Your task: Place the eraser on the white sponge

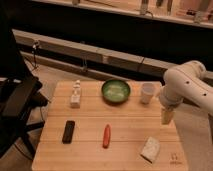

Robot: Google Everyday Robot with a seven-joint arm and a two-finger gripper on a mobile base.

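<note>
Since the eraser (68, 131) lies untouched on the wooden table (90, 155), the step in hand is, as I judge, the reach to pick it up. The gripper (167, 116) hangs at the end of the white arm (185, 87), over the table edge on the side opposite to the eraser. Whether it is spread or pressed together I cannot tell. From the gripper, the eraser is well apart, across nearly the whole table, with the red-orange stick (106, 136) lying between them. The white sponge (150, 149) is near the gripper, just in front of it toward the camera.

To reach well, the gripper should travel high enough to pass over the stick. It should also keep away from the white cup (147, 93) and the green bowl (116, 91), which stand close behind it. It should come down straight over the eraser's middle and close across the short width, because the block is flat and low.

The eraser is a small black rectangle with rounded corners, lying flat, its long side pointing away from the camera.
</note>
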